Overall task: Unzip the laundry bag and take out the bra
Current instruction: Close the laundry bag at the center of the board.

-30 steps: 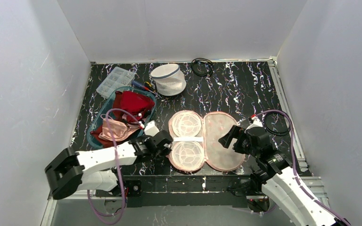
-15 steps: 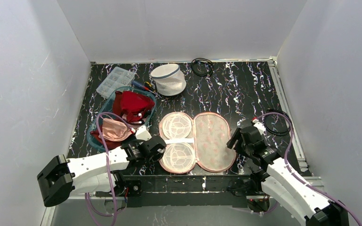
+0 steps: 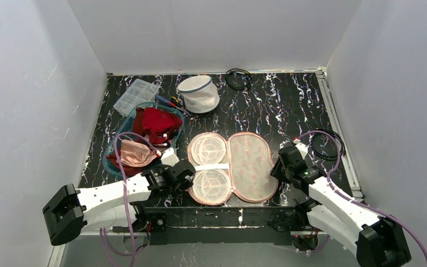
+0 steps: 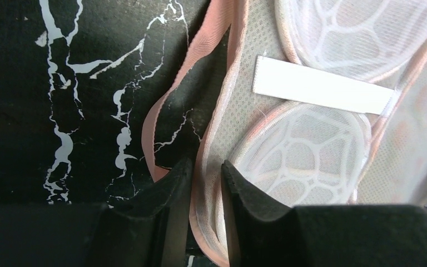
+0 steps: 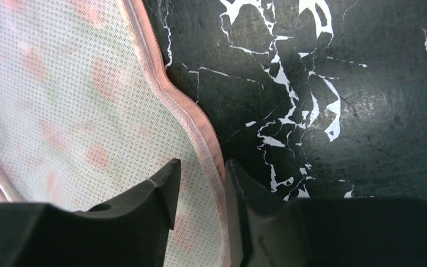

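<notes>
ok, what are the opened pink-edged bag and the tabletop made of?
Pink-edged bag: matte white mesh fabric, tiny holes visible; rim is pink woven tape with zipper teeth. Domed inserts: stiffer lattice, maybe plastic. Tabletop: black, white marble veining, slight sheen; probably printed, unsure.

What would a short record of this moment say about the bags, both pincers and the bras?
bag being worked: pink-trimmed mesh bag, unzipped, lying open and flat
left pincer: jaws slightly apart, astride the bag's left rim
right pincer: jaws apart, astride the right zipper rim
bras: red bra and peach bra in teal tray
rear of table: white drum-shaped mesh bag, untouched
</notes>
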Available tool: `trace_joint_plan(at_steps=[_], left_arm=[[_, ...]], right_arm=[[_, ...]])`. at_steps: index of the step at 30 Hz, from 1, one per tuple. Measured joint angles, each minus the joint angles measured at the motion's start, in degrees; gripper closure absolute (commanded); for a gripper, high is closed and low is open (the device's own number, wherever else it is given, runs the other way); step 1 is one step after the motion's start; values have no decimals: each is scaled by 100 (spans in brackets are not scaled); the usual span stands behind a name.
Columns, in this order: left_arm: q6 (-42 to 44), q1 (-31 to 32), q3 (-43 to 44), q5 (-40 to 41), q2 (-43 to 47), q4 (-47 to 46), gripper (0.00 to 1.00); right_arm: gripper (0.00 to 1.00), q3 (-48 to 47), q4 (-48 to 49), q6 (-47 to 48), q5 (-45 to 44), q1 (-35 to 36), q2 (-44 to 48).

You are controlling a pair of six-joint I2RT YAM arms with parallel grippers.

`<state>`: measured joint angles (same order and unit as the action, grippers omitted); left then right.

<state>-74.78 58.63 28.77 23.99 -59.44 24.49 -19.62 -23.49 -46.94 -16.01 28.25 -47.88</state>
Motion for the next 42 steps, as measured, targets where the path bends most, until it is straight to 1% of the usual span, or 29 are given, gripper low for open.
trace_joint_plan(at_steps=[1,3,5,6,10,12,13,15,18,22,26,29,34,38,42], left_arm=[[4,0,0,-22,50,-4,73],[22,0,0,-61,140,-13,70],[35,0,-2,-94,243,-48,67],[52,0,-2,-105,275,-61,65],[236,0,-2,-177,382,-151,49],[400,0,22,-201,400,-170,44],[494,0,61,-203,398,-146,43],[673,-2,249,-190,343,-15,43],[988,-2,756,-131,162,153,42],[1307,-9,1202,-20,33,262,42],[1585,-111,1246,4,26,365,42],[1790,-334,1246,-105,-11,380,44],[2035,-627,1246,-308,-356,299,46],[2153,-728,1246,-492,-752,173,47],[2203,-752,1270,-741,-1180,-125,50]], right_arm=[[67,-11,9,17,-15,0,-59],[78,-24,66,33,-24,0,-146],[94,-26,83,57,-15,0,-190],[99,-26,83,68,-13,0,-201],[99,-87,-83,149,33,0,-177],[99,-223,-304,243,26,0,-125],[99,-343,-431,315,24,0,-68],[99,-623,-601,446,26,0,103],[99,-1036,-675,643,122,0,363],[99,-1425,-662,876,463,0,553],[99,-1628,-686,1078,787,0,704],[99,-1687,-660,1176,966,0,1010],[99,-1764,-509,1329,1526,0,1467],[99,-1978,-348,1471,2048,0,1399],[99,-1987,70,1464,2699,0,1226]])
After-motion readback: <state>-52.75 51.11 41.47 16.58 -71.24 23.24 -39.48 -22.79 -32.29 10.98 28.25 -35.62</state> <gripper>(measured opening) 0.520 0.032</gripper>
